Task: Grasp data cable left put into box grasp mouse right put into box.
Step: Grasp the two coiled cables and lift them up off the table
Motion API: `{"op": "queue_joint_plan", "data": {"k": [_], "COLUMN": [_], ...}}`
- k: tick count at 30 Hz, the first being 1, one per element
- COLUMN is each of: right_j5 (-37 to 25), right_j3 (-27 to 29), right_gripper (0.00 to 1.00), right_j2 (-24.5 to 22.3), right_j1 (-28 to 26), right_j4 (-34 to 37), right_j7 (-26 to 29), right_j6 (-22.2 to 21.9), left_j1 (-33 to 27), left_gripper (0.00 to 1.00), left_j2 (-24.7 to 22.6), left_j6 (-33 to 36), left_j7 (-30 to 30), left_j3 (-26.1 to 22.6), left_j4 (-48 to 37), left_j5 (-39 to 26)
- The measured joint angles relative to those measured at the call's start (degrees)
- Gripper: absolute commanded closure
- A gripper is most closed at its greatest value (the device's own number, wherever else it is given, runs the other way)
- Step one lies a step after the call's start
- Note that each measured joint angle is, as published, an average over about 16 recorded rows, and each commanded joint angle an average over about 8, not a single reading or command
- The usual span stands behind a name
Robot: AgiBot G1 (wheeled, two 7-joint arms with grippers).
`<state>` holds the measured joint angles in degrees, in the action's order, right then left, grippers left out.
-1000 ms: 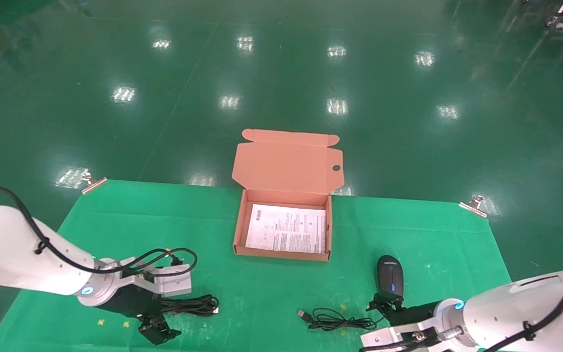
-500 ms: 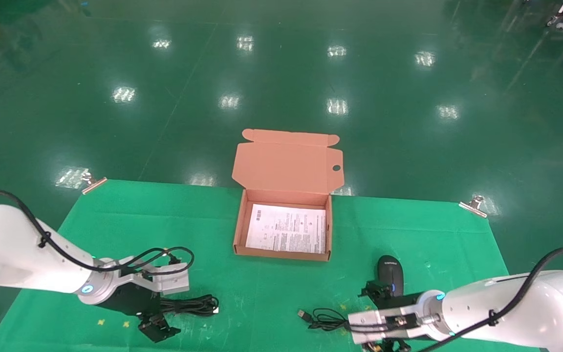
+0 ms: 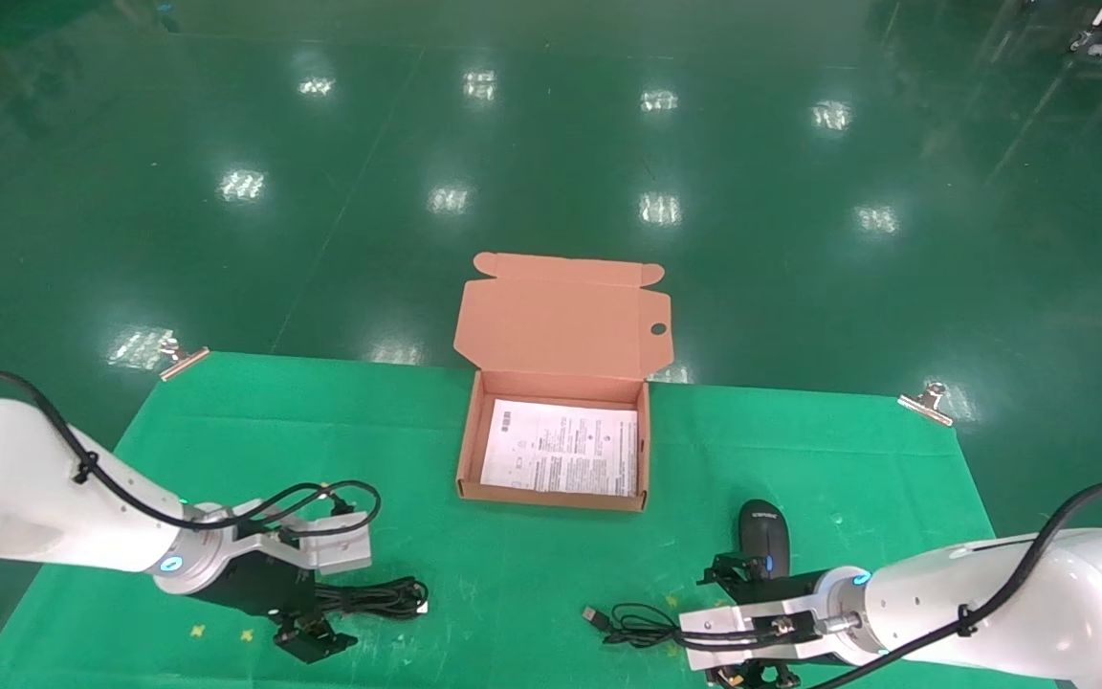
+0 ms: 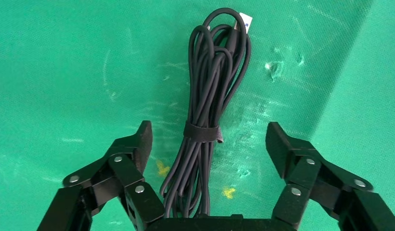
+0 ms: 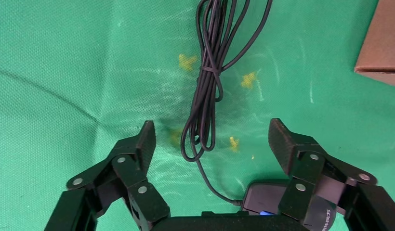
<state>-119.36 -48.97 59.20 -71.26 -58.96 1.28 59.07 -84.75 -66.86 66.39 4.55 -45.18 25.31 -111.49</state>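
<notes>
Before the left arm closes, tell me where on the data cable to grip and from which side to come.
Grip the data cable at the band round its middle, where the strands are cinched into one narrow bundle. Come straight down from above, fingers either side across its length. The open left gripper already straddles that spot, so a short descent and closing should probably do; the loose loops at either end would likely splay.

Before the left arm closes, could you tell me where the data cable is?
The data cable lies on the green cloth at the robot's near left, between the open left gripper's fingers.
</notes>
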Motion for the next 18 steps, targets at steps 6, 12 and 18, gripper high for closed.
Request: {"op": "queue_joint_plan", "data": {"k": [6, 12, 18], "right_j5": [0.0, -0.1, -0.1], "right_j3": [-0.1, -0.2, -0.3], "right_gripper": [1.0, 1.0, 1.0], "right_j2": [-0.2, -0.3, -0.3], "right_j1": [0.0, -0.1, -0.1], "right_j4": [-0.3, -0.5, -0.6], "right_j7": [-0.1, -0.2, -0.2], "right_j6": [0.3, 0.5, 0.6], "left_j1": [0.1, 0.1, 0.2], "left_gripper": [1.0, 1.0, 1.0], "left_j2": [0.1, 0.1, 0.2], "left_j6": [0.1, 0.2, 0.2], "left_j7": [0.1, 0.2, 0.2], "left_j3": [0.0, 0.0, 0.0], "left_j4": [0.3, 0.5, 0.6], "left_j5": [0.0, -0.1, -0.1]}}
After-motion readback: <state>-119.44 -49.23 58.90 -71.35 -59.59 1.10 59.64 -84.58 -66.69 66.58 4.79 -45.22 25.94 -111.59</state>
